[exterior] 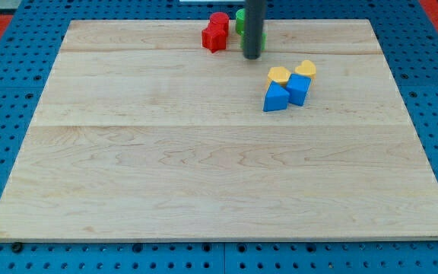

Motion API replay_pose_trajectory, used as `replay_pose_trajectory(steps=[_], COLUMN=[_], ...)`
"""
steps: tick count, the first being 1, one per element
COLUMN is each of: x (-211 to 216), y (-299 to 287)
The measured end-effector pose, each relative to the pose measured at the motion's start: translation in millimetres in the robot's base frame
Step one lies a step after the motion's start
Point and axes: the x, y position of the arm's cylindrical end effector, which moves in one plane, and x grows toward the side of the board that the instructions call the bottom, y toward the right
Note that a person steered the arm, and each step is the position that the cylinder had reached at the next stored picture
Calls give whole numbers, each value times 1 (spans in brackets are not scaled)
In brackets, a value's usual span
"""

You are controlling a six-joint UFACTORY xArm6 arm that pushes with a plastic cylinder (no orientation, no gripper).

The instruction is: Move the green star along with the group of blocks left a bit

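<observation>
- Green block [239,20], likely the star though its shape is mostly hidden, sits near the view's top edge of the wooden board [204,167], with the dark rod [252,27] covering most of it.
- Only slivers of it show, on the rod's left and right; a green cylinder shows plainly behind it, at the rod's upper left.
- Just to the view's left of the green piece are two red blocks touching each other: a red cylinder [219,20] and a red star-like block [214,37] in front of it.
- The arm's tip [251,56] rests on the board just below the green block and to the view's right of the red pair.
- The arm carries no jaws, only the rod.
- Well apart, toward the view's lower right, lies another cluster: a yellow block [278,74], a yellow heart-like block [306,68], a blue triangular block [275,99] and a blue block [299,89], all packed together.
- A blue pegboard surface [6,114] surrounds the board.
</observation>
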Motion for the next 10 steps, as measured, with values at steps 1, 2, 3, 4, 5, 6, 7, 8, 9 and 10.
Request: replay_pose_trajectory(steps=[1, 2, 3, 4, 5, 6, 7, 8, 9, 10], x=[-1, -29, -43, -43, -48, -94, -95, -94, -94, -93], y=[38, 18, -34, -27, 49, 59, 54, 34, -21, -45])
